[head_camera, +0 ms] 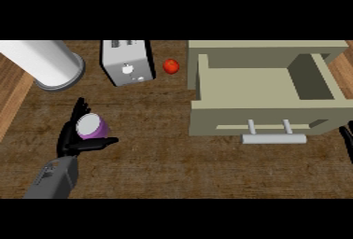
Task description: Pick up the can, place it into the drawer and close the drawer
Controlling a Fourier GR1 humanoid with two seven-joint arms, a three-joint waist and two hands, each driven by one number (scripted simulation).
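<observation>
A purple can (pixel 93 126) with a pale lid stands on the wooden counter at the left. My left hand (pixel 71 140) is right against it. Straight fingers (pixel 78 112) run up the can's left side and the thumb (pixel 103 141) reaches across below it, so the can sits in the gap between them. The hand is open. The beige drawer (pixel 207 86) is pulled out at the upper right, its inside bare, with a grey bar handle (pixel 273 138) on its front. Only dark fingers of my right hand (pixel 347 139) show, resting at the right edge beside the drawer front.
A silver toaster (pixel 127 63) stands at the back, with a small red fruit (pixel 171 66) between it and the drawer. A large white cylinder (pixel 45 63) stands at the back left. The counter's wooden edge runs down the far left.
</observation>
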